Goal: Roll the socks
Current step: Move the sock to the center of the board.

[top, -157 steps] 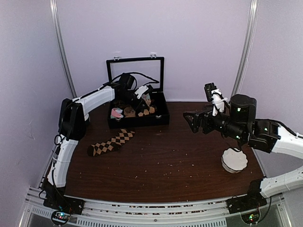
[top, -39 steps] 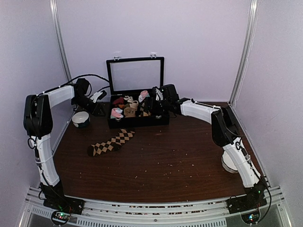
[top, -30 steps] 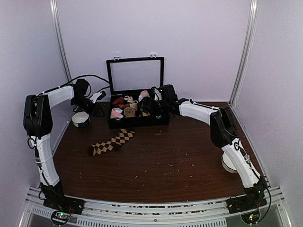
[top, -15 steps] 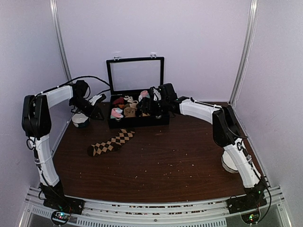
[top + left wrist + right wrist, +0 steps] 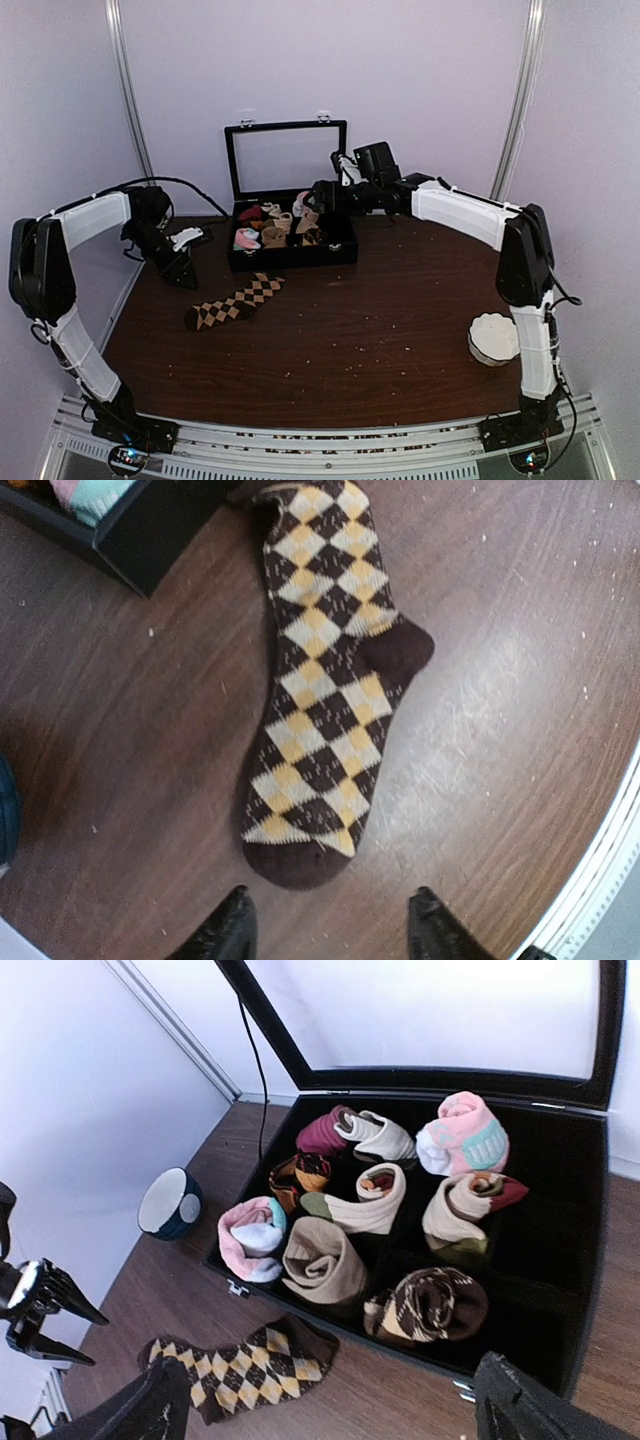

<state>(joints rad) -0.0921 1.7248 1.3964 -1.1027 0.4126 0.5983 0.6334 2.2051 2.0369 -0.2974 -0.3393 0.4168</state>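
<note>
SOCK: argyle sock [image 5: 325, 680] flat on table [image 5: 380, 320], cuff just beside the black box [image 5: 290, 257] front | LEFT: left gripper [image 5: 333, 935] jaws apart, empty, near the toe | RIGHT: right gripper [image 5: 340, 1410] jaws wide apart, empty, above the box

- Left arm [image 5: 90, 212]: white shell links, black joint housings, and a large black left elbow block [image 5: 38, 268].
- Right arm [image 5: 462, 212]: same build, white shells on black joints, with a black right elbow block [image 5: 523, 262].
- Black cable [image 5: 155, 181] arcs along the left arm's upper link.
- Thin cable [image 5: 563, 295] runs beside the right elbow block.
- Left base [image 5: 128, 430] and right base [image 5: 515, 430]: black, at the table's near edge, each with small coloured lights [image 5: 127, 459] below.
- Left gripper [image 5: 330, 930]: glossy black, tapered fingertips [image 5: 232, 928].
- Right gripper [image 5: 340, 1405]: matte black, wedge-shaped fingers [image 5: 150, 1410].
</note>
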